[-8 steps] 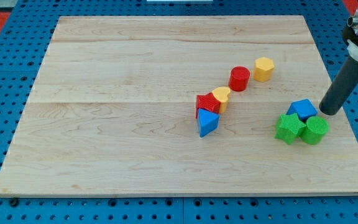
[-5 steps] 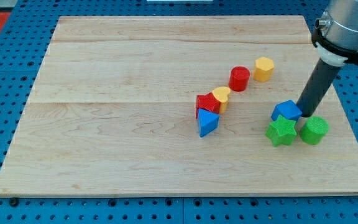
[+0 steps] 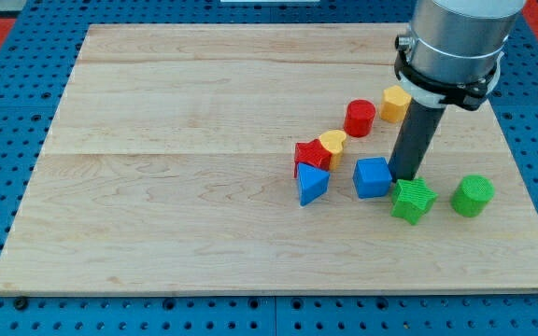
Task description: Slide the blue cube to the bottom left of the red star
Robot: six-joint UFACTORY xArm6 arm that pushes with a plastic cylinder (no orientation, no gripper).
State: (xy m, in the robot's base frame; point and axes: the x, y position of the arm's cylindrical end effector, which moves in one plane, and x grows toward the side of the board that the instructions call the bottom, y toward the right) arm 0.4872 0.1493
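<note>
mid-push: my tip (image 3: 403, 177) touches the blue cube (image 3: 373, 177) on its right; no gripper, just a rod. cube sits right of red star (image 3: 310, 155); next push goes left and down, around the blue wedge (image 3: 312, 184).

A single camera looks down at a slant from beyond the view's bottom edge, facing toward the view's top. It sits far enough back to take in nearly the whole pale wooden board (image 3: 185, 215) and a margin of the blue perforated table (image 3: 7, 121) around it.
</note>
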